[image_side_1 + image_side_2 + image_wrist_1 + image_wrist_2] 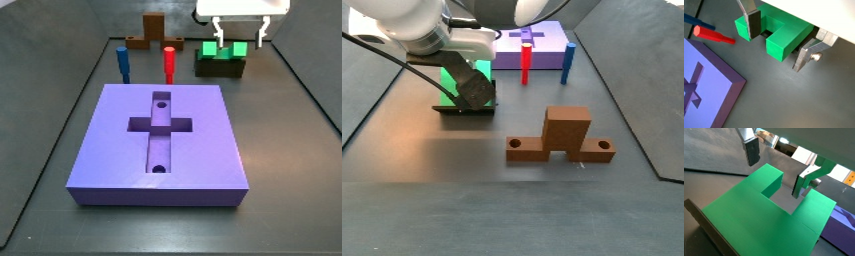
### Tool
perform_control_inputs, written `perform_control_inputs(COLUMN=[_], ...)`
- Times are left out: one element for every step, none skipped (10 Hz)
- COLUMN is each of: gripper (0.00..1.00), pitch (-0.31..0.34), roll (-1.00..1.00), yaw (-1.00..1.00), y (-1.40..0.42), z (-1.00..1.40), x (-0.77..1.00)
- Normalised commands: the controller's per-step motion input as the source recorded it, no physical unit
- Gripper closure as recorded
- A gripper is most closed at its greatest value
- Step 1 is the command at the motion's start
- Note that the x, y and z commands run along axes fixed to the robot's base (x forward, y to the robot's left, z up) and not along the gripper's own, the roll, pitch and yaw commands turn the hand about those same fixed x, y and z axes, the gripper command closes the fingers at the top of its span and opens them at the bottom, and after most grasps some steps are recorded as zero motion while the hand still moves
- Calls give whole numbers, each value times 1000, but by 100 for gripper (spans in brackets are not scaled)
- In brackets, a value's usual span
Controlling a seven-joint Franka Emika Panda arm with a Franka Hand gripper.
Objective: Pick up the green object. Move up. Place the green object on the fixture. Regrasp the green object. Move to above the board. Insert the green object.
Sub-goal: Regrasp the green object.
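Green object (222,48) x1 on fixture (221,67) | gripper (242,37) spread, straddling it | pegs x2

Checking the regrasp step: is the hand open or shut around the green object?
Open. The hand straddles the green object on the fixture; a wrist view shows gaps beside both fingers.

- No lettering, label, brand, number or sign reads anywhere in these views.
- The green object (223,49) shows plain faces, nothing printed.
- The board (120,150) carries only its cross recess and round holes, no markings.
- The fixture (222,68) is bare and dark.
- The end effector (239,33), poised at the green object, shows silver plates with no legible badge.
- The red peg (170,64) and blue peg (122,62) are unmarked too.
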Motion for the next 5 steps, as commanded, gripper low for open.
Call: perform_control_inputs(gripper=[0, 0, 0, 0, 0], pitch=[0, 0, 0, 0, 0], roll=[540, 580, 977, 1000, 1000], yaw=[6, 80, 171, 183, 180], y=[-131, -54, -109, -100, -97], z=[160, 63, 140, 146, 120], x=[0, 0, 0, 0, 6])
